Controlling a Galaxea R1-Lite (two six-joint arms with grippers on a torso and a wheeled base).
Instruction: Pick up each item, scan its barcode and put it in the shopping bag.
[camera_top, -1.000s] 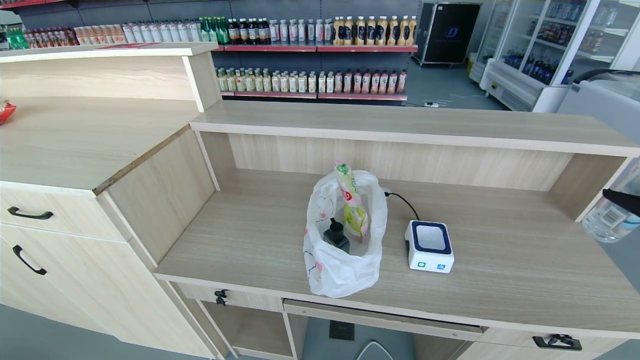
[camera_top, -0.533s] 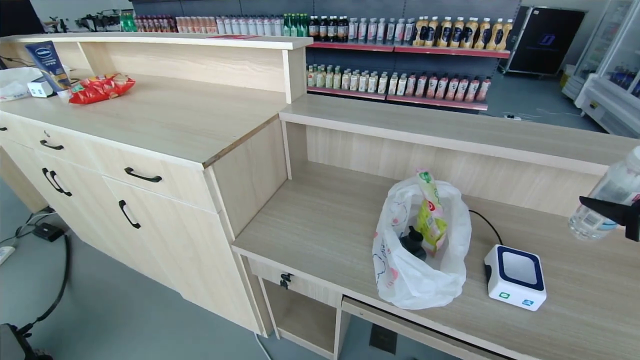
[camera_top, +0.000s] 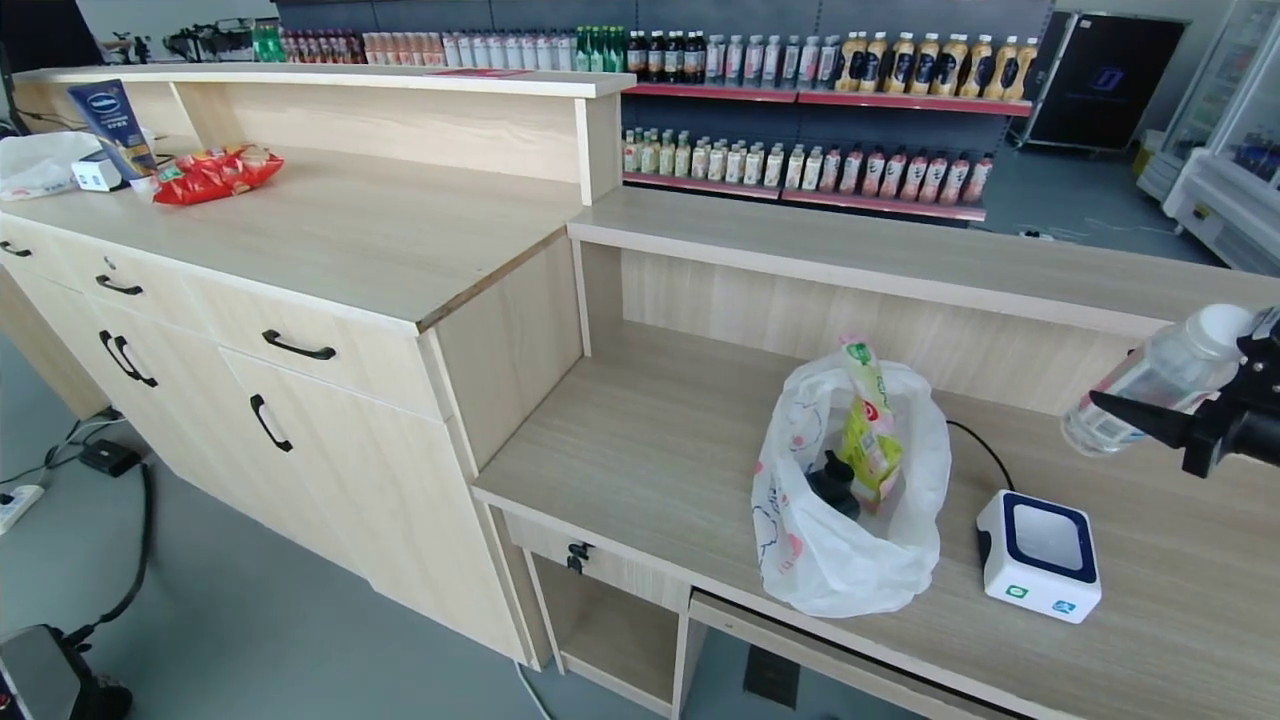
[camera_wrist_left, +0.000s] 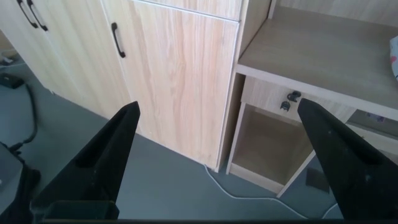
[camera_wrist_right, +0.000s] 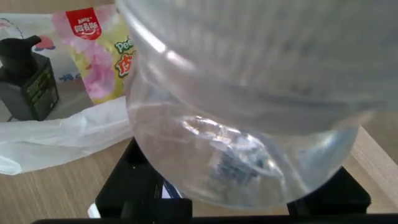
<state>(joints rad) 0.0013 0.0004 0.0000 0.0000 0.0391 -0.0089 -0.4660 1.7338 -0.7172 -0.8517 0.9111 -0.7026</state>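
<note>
Over the counter, right fingers grip a clear bottle; left fingers gape wide, empty.

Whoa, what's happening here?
The robot's right gripper holds a clear water bottle up over the counter, off to the right of the scanner. The shopping bag beside the scanner already has a snack packet and a dark pump bottle inside. The left gripper hangs open, holding nothing.
</note>
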